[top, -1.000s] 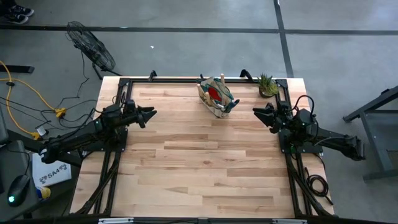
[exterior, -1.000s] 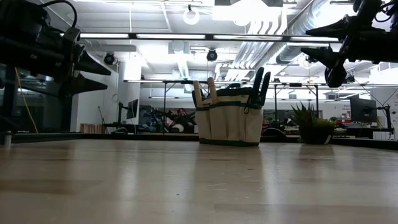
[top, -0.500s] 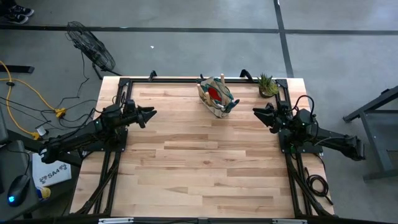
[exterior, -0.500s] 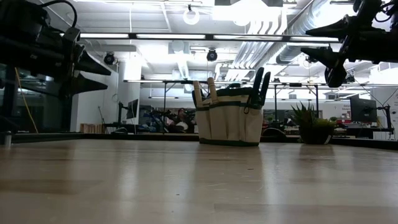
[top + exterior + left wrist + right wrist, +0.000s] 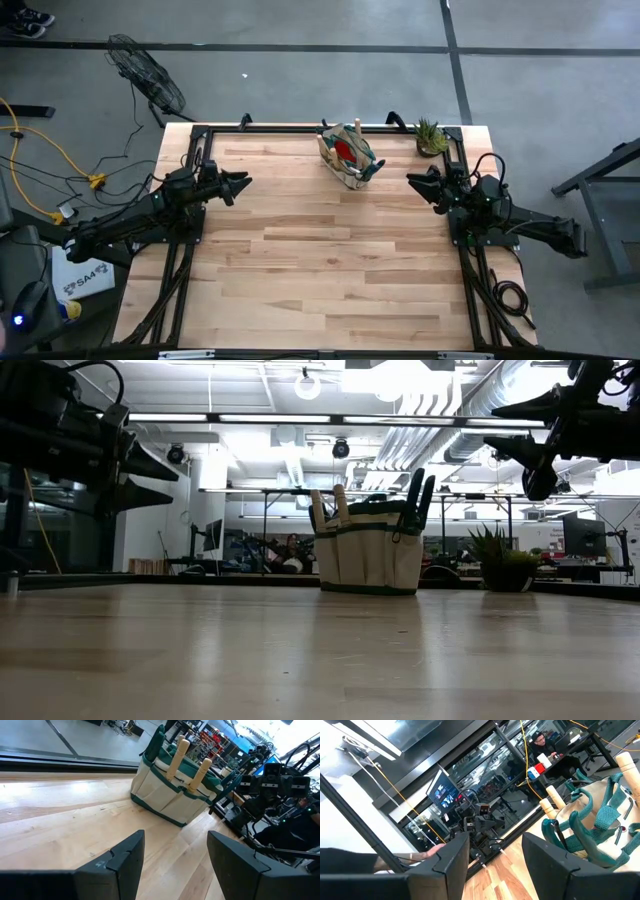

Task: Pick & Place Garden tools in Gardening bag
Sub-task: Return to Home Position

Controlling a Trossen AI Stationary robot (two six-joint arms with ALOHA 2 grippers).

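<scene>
Now you have the gardening bag [image 5: 350,156] standing upright near the far edge of the table [image 5: 320,270], roughly midway between the arms, with wooden tool handles [image 5: 179,757] and dark green pruner handles [image 5: 419,490] sticking out of its top and a red piece [image 5: 343,150] showing inside from above. Your left gripper [image 5: 240,184] hovers over the table's left side and your right gripper [image 5: 414,182] over its right side, both pointing inward, well apart from the bag, jaws spread and holding nothing. You also have a small potted plant [image 5: 431,137] at the far right corner
</scene>
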